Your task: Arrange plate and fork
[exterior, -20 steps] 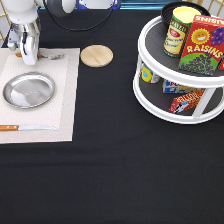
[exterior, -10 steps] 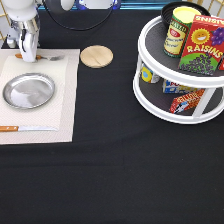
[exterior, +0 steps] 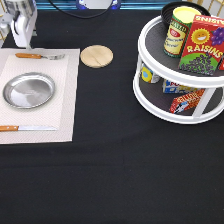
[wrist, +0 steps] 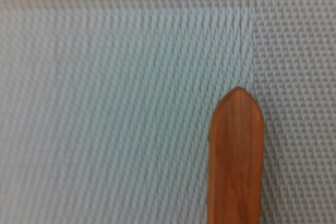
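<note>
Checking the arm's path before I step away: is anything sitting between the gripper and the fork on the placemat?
Nothing visible. The gripper hangs just above the fork, which lies alone along the placemat's top strip; the plate sits below it, clear.

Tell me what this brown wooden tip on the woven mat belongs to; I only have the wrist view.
Observer: It is the handle of the fork, which lies flat on the placemat, on the exterior view's top side of the plate.
Operator: Does the pincer hold it?
Observer: No. The pincer hangs open just above the handle end, apart from it.
Operator: Where is the knife?
Observer: The knife lies on the placemat on the plate's other side, toward the exterior view's bottom.
</note>
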